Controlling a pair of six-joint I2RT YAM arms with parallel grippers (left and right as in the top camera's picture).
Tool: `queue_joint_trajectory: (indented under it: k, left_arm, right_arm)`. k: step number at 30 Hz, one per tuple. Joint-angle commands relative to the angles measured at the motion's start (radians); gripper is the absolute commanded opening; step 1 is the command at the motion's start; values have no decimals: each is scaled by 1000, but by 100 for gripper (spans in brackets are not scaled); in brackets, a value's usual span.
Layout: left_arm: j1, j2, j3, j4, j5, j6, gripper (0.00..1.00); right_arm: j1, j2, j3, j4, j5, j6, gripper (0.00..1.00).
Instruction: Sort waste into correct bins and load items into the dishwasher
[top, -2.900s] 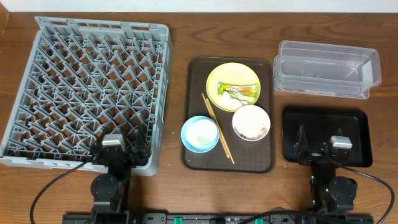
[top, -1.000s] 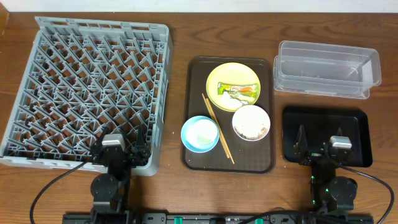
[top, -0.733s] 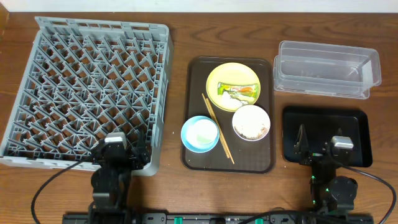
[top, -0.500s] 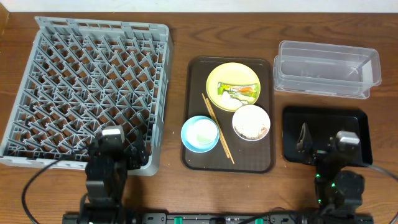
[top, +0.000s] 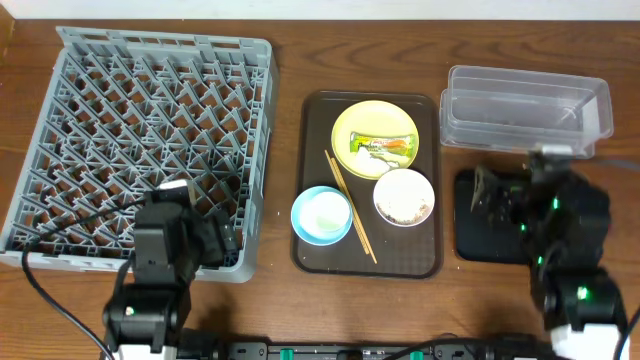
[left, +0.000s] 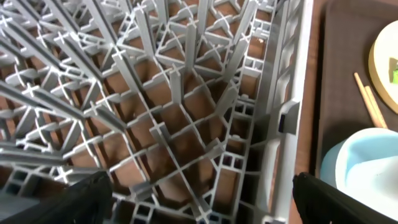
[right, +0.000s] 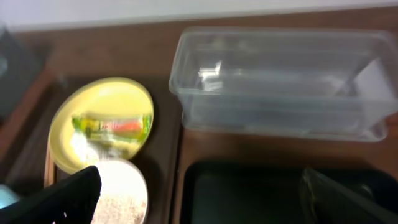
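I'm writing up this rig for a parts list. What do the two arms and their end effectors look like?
Both arms are black and blocky. The left arm has a pale grey cap on top and trails a black cable. The right arm shows small green lights. The left end effector and right end effector each have two black, tapered fingers.

You have a matt grey plastic rack, a clear glossy plastic tub, thin bare-wood chopsticks, a shiny crinkled wrapper and a smooth black tray; your surface shows brown wood grain.
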Motion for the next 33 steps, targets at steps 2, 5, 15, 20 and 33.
queue_joint_trajectory:
  k: [2,5,15,20,33]
  left_arm:
    - [-2,36,84,-47,-4,-40,95]
    - [-2,39,97,-57,-4,-40,95]
    - [-2,38,98,-54,-5,-39,95]
    - [-2,39,98,-52,-4,-40,95]
    - [-2,39,98,-51,-4,-40,95]
  right_arm:
    - [10,144,161,-106,-46,-137,99]
    - [10,222,241,-161,-65,-150,99]
    - [17,280,257,-61,-248,-120,99]
    - [86,311,259,-7,-248,-121,99]
    - [286,623,504,-121,-219,-207,99]
